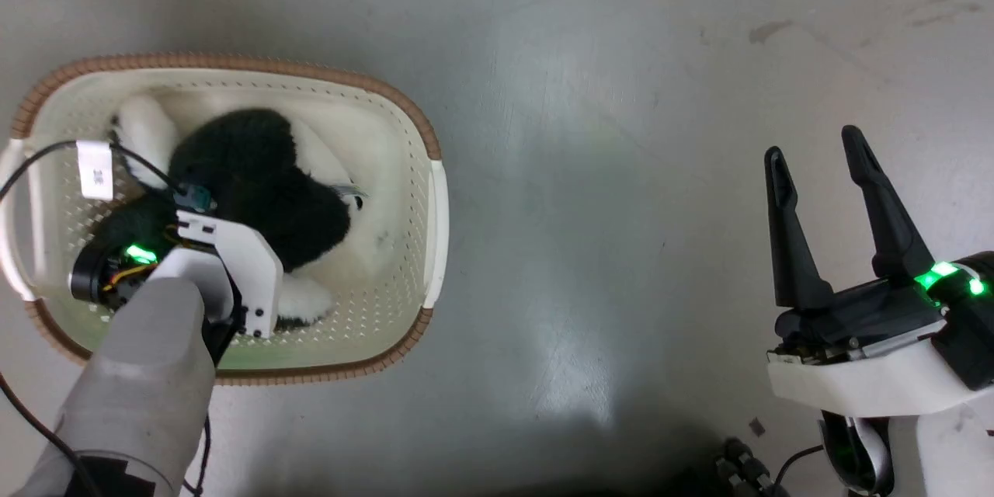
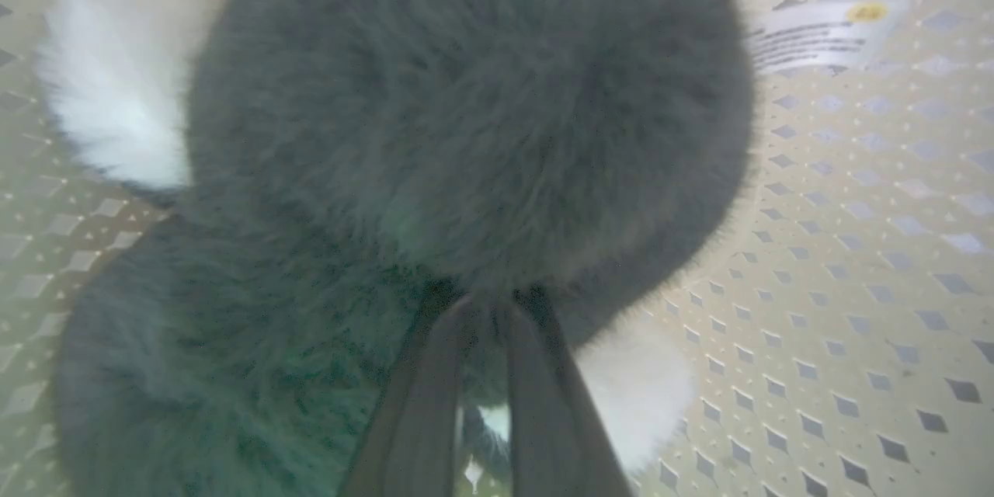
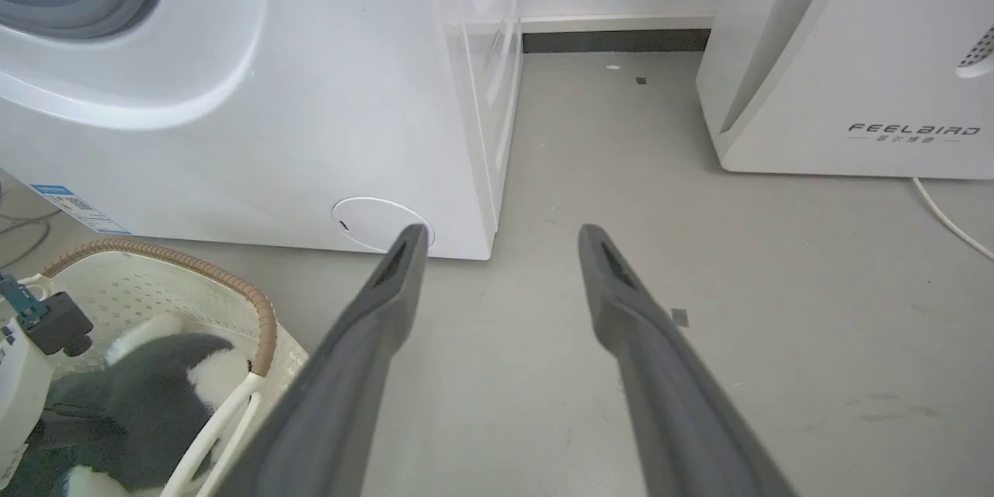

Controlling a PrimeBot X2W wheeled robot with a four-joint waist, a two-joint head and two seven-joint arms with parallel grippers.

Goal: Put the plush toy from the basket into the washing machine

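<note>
Your left gripper (image 2: 494, 303) is down inside the basket (image 1: 233, 60), its two dark fingers (image 2: 419, 411) drawn almost together, with the tips sunk in the black fur of the plush toy (image 1: 256, 171) and pinching a tuft of it. The toy lies in the basket, black back uppermost, with white fur showing at its far end and along the side toward the right arm. In the left wrist view a paper label (image 2: 823, 35) lies on the basket's perforated bottom just beyond the toy. The basket stands on the grey floor (image 1: 621, 171), just in front of the lower front panel of the washing machine (image 3: 311, 93), whose grey door ring shows at the upper left of the right wrist view. Your right gripper (image 1: 815, 146) hangs over bare floor, well apart from the basket, fingers spread wide and holding nothing. Beyond it, a white appliance marked FEELBIRD (image 3: 839, 54) stands at the floor's far edge by the wall, with a strip of floor between it and the washing machine.
</note>
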